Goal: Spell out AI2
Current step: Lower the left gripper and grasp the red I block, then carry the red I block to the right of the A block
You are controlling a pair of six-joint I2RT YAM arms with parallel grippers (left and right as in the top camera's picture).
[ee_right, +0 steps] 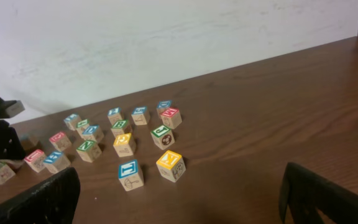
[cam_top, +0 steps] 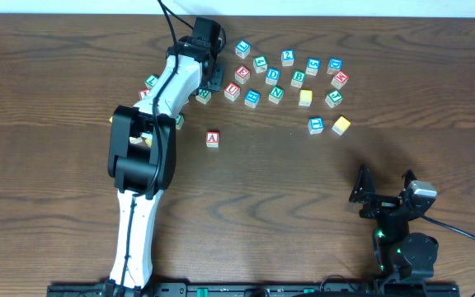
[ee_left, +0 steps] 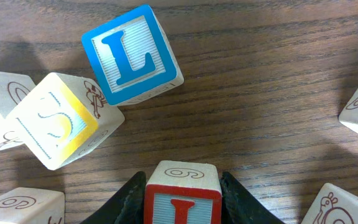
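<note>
One down: A block (cam_top: 212, 139) placed. Left hand (ee_left: 182, 205) grips I block (ee_left: 182, 186), should lift it beside A; right hand (cam_top: 384, 181) gaping, empty.

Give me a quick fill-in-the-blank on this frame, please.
The red-framed block between the left end effector's fingers shows the letter ___.
The lone block shows a red ___.
The L block has a ___ frame.
The right end effector, holding nothing, is ___.
Missing words: I; A; blue; open.
</note>
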